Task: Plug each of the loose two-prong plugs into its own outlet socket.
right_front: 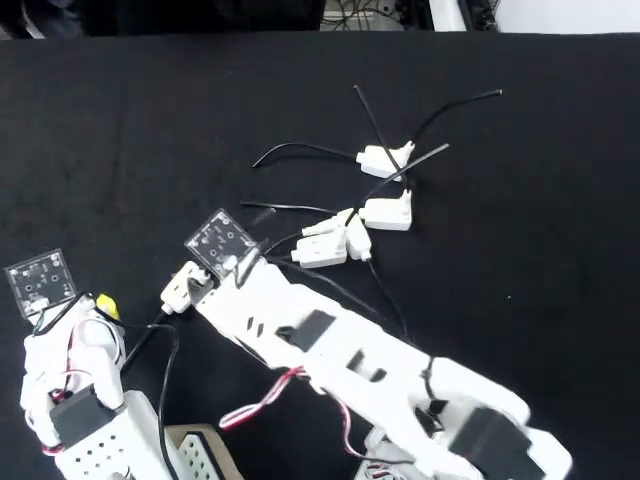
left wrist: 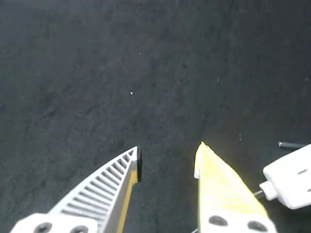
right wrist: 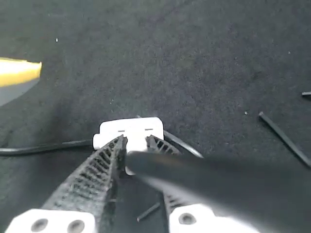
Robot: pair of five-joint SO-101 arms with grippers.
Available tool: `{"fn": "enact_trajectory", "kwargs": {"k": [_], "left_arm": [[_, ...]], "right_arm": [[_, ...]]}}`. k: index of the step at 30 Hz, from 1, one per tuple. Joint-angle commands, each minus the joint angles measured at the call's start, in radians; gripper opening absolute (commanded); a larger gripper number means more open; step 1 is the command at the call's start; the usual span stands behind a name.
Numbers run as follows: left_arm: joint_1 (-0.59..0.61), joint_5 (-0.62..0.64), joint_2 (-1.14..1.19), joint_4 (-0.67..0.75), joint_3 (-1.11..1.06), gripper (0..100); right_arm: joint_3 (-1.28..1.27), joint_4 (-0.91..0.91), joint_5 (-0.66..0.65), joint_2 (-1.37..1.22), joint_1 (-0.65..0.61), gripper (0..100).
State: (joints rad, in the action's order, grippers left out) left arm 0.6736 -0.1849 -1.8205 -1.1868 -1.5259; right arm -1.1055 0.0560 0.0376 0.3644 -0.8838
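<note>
**A:** What sits nearest?

**B:** The left gripper (left wrist: 167,158), at the near left of the black table (right_front: 120,130), low over bare cloth. Its jaws are released, with nothing between them. One finger is white and the other is yellow (left wrist: 216,184).

**A:** And the white block (left wrist: 290,177) at the edge of its wrist view?

**B:** The frame cuts it off. Two short slots show on it and a thin wire leaves one end. I cannot tell whether it is the piece the other arm has.

**A:** The other arm, then.

**B:** The right gripper (right wrist: 136,141) is clenched on an outlet socket (right wrist: 129,130), a white block with two slots. A blurred dark cable (right wrist: 209,177) crosses close before that camera and hides where one finger meets the block. From above, the socket (right_front: 178,291) juts from the gripper (right_front: 203,282), near the left gripper's yellow tip (right_front: 106,305).

**A:** Farther out?

**B:** At mid-table, well apart from both grippers, lies a cluster of white pieces (right_front: 335,243) with black leads, packed so close their outlines run together. Beyond it is another piece (right_front: 386,213), and then the farthest piece (right_front: 383,158). They are too small to tell plug from socket, or whether any pair is joined.
</note>
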Motion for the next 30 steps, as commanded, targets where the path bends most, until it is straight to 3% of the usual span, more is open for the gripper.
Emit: {"fn": "enact_trajectory", "kwargs": {"k": [1,13,22,30], "left_arm": [[0.015,-0.006,-0.005,0.020,0.004,19],[0.013,-0.006,-0.003,0.021,-0.008,19],[0.013,-0.006,-0.003,0.021,-0.008,19],[0.013,-0.006,-0.003,0.021,-0.008,19]], "right_arm": [[0.104,-0.034,-0.002,-0.068,-0.006,1.2],[0.262,-0.034,-0.002,-0.295,0.046,1.2],[0.262,-0.023,-0.002,-0.306,0.041,1.2],[0.384,0.219,0.005,-0.314,0.043,1.2]]}}
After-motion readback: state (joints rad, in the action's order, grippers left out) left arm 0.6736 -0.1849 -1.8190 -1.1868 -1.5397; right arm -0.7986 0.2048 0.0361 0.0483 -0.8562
